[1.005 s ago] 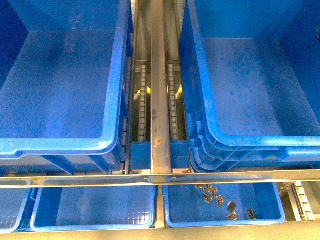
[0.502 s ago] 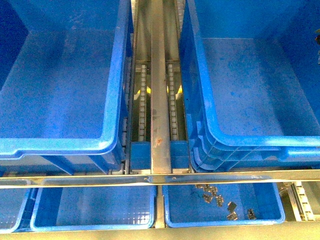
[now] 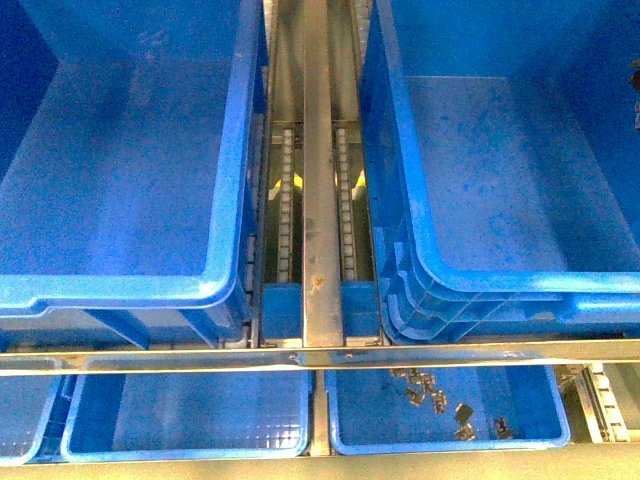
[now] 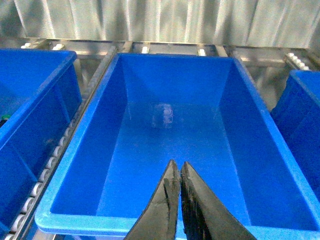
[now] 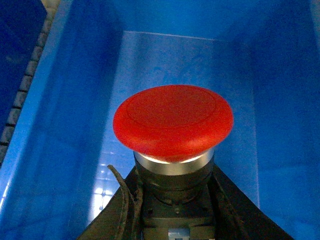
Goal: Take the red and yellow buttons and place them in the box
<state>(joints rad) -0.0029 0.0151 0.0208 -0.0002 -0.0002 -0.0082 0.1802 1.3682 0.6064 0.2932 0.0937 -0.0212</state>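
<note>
Right gripper [image 5: 175, 205] grips red mushroom-capped push button [image 5: 172, 122], axis along the jaws, cap outward, above deep blue plastic box [image 5: 60, 125]; left gripper [image 4: 179, 172] closed, empty

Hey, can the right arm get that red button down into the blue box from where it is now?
Probably yes. The right gripper holds the red button over the box, whose inside is open, and nothing shows between the button and the bare floor.

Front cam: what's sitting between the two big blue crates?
In the front view, a steel rail with a roller strip on each side runs between the left crate and the right crate.
</note>
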